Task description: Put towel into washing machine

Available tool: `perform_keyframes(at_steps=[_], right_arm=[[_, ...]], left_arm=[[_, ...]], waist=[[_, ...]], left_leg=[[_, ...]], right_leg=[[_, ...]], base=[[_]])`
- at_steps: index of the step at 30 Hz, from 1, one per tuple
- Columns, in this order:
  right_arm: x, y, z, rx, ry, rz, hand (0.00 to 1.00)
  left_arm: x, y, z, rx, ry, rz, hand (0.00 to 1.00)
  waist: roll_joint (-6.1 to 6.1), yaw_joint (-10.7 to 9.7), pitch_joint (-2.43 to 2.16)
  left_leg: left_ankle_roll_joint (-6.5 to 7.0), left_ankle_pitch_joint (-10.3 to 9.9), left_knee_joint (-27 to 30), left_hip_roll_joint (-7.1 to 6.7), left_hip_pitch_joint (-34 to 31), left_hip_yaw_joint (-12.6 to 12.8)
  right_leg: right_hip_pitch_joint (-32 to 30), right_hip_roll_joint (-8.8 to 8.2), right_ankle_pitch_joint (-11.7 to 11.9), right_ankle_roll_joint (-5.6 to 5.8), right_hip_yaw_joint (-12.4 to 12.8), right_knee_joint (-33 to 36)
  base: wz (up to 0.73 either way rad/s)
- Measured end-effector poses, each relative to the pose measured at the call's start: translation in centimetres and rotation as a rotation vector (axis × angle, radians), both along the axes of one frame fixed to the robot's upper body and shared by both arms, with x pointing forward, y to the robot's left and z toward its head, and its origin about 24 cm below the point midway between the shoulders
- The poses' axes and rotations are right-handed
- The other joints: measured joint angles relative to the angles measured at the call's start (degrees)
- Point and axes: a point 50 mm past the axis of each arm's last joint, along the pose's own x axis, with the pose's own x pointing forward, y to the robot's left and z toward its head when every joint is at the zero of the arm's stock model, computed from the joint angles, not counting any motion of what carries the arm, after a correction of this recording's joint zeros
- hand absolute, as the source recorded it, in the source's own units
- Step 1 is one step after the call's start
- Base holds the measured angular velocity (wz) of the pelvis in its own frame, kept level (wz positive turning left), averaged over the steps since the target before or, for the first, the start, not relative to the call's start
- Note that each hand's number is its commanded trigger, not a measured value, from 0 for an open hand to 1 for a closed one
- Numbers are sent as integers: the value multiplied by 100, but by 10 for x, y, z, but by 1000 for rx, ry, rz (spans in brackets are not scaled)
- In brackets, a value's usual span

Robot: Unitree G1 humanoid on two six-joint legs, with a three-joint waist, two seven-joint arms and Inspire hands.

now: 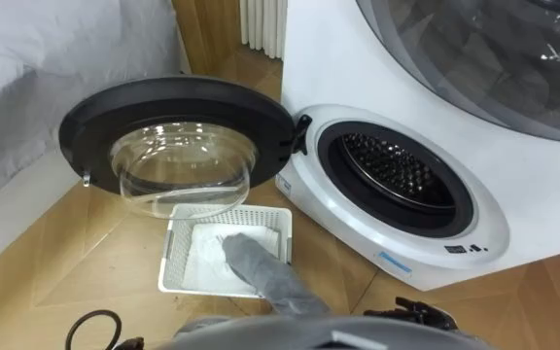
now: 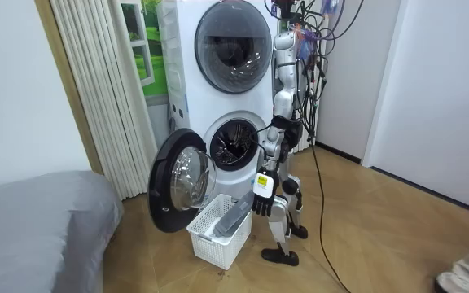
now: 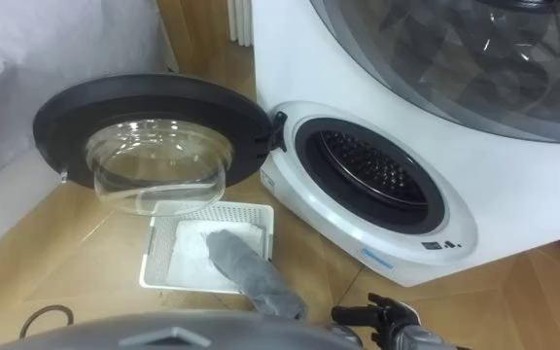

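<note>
A grey towel (image 1: 261, 267) lies rolled in a white slatted basket (image 1: 229, 211) on the wooden floor, one end hanging over the near rim. Behind it the washing machine's round door (image 1: 178, 136) stands swung open to the left. The dark drum opening (image 1: 397, 167) gapes to the right of the basket. I stand beside the basket (image 2: 218, 236), facing the machine. My left hand (image 2: 260, 203) hangs open at my side just above the basket's edge, apart from the towel. My right hand (image 1: 418, 313) shows low on the right with straight fingers, holding nothing.
A second machine (image 2: 233, 37) is stacked above the washer. A bed with a grey cover (image 2: 31, 220) stands on the left. A pale curtain hangs at the far wall. Cables (image 2: 312, 32) hang to the right of the machines.
</note>
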Motion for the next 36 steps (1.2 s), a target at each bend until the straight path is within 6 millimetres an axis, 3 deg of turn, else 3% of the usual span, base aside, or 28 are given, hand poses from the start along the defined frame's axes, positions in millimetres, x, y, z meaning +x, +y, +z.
perform_keyframes(at_steps=[13,21,25,30,32,33,36], right_arm=[[3,0,1,3,-18,7,0],[22,-1,4,24,-61,40,0],[37,0,6,20,-85,88,0],[76,16,13,0,-160,285,0],[92,22,17,-3,-200,303,0],[102,24,20,-9,-226,307,0],[125,28,29,-37,-303,331,0]], left_arm=[[5,-2,0,-12,-19,-29,0],[33,0,3,-4,-87,-84,0],[63,-2,7,-11,-185,-138,0],[107,-12,15,11,-287,-326,0],[121,-17,18,27,-297,-412,0],[130,-22,20,35,-314,-473,0],[151,-28,28,64,-375,-548,0]], waist=[[18,-12,-10],[92,-157,-7],[187,-144,39],[248,-141,92],[252,-153,136],[252,-162,194],[260,-295,276]], left_leg=[[0,0,23,1,-99,13],[12,6,252,15,-721,-42],[26,19,391,38,-1031,-58],[64,127,516,48,-1694,-33],[85,178,530,33,-1881,-30],[102,191,559,10,-1962,-29],[137,210,838,-41,-2464,-31]], right_leg=[[-103,0,1,-1,37,6],[-626,-6,41,-63,-45,76],[-959,-11,44,-68,-58,217],[-1790,-71,50,-78,-70,639],[-2078,-112,46,-75,-80,850],[-2203,-145,21,-76,-82,967],[-2739,-302,-129,-76,-97,1409]], base=[[0],[2],[2],[-3],[-3],[0],[12]])
